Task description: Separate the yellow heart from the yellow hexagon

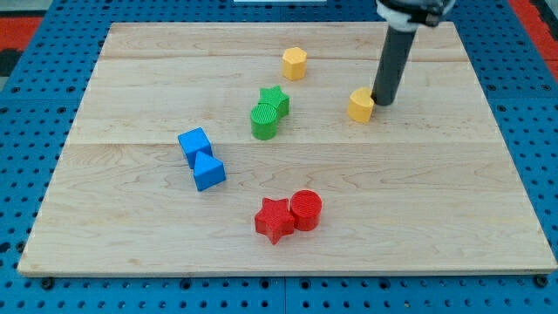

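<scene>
A pale wooden worktop [436, 218], its planks running across the view and its grain plain to see, sits on a blue perforated base [26, 52] that frames it on every side. Broad bare wood lies along the view's bottom edge, down the view's right side and across the view's left third, while the blocks gather in the middle and toward the view's top. The dark rod [394, 65] descends from the view's top right, leaning a little, and my tip [380, 103] rests on the wood just at the right of the yellow heart [361, 105], close enough that contact cannot be ruled in or out. There is no pincer on this arm, so nothing stands apart or clamped. The yellow heart lies in the upper right of the middle ground, with open wood below it and to its right. The yellow hexagon [295, 63] stands well apart from it, up and to the view's left, near the top edge. To the view's left of them, a green star [275, 100] and a ribbed green cylinder [264, 121] touch. Toward the view's left, a blue cube [193, 144] and a blue triangular block [208, 172] sit pressed together. Nearer the bottom, a red star [274, 219] touches a ribbed red cylinder [306, 210]. All the blocks look like matte moulded plastic.
</scene>
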`<state>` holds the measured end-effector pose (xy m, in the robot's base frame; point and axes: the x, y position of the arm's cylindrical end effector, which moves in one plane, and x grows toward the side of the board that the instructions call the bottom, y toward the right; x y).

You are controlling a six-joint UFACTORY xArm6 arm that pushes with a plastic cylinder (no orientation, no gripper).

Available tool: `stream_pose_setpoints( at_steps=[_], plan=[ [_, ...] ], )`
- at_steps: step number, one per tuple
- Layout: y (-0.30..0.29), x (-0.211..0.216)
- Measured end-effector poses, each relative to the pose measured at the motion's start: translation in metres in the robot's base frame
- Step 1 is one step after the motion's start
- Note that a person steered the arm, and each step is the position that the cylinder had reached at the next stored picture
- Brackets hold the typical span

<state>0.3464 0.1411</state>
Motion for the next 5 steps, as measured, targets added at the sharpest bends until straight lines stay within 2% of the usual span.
stream_pose_setpoints(
  at_steps=[1, 2, 3, 4, 5],
  plan=[
    [-0.052, 0.003],
    [-0.072, 0.066],
    [-0.072, 0.006],
    [-0.036, -0.019],
    [-0.014, 0.032]
  ],
)
